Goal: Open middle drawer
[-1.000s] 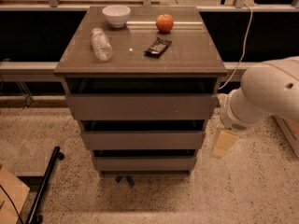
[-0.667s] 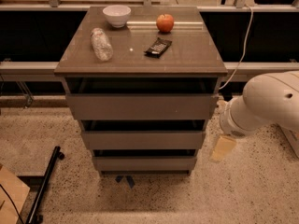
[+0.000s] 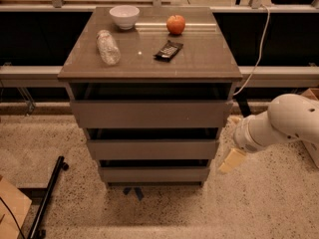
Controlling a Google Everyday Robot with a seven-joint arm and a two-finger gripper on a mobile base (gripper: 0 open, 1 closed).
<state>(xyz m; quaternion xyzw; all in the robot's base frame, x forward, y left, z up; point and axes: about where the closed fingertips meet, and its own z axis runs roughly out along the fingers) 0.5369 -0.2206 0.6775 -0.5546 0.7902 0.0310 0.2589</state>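
Observation:
The grey cabinet [image 3: 149,59] has three drawers stacked in its front. The middle drawer [image 3: 152,149] sits between the top drawer [image 3: 149,114] and the bottom drawer [image 3: 153,174], and all three fronts look pushed in. My gripper [image 3: 232,161] hangs at the end of the white arm [image 3: 284,121], to the right of the cabinet at the height of the middle and bottom drawers. It is apart from the cabinet and only a tan finger shows.
On the cabinet top lie a white bowl [image 3: 124,16], an apple [image 3: 175,24], a plastic bottle [image 3: 107,47] and a dark packet [image 3: 168,50]. A black pole [image 3: 47,198] and a cardboard box [image 3: 10,210] are on the floor at left. A white cable [image 3: 256,49] hangs at right.
The white arm and the gripper have sunk lower beside the cabinet's right side. The drawers have not moved.

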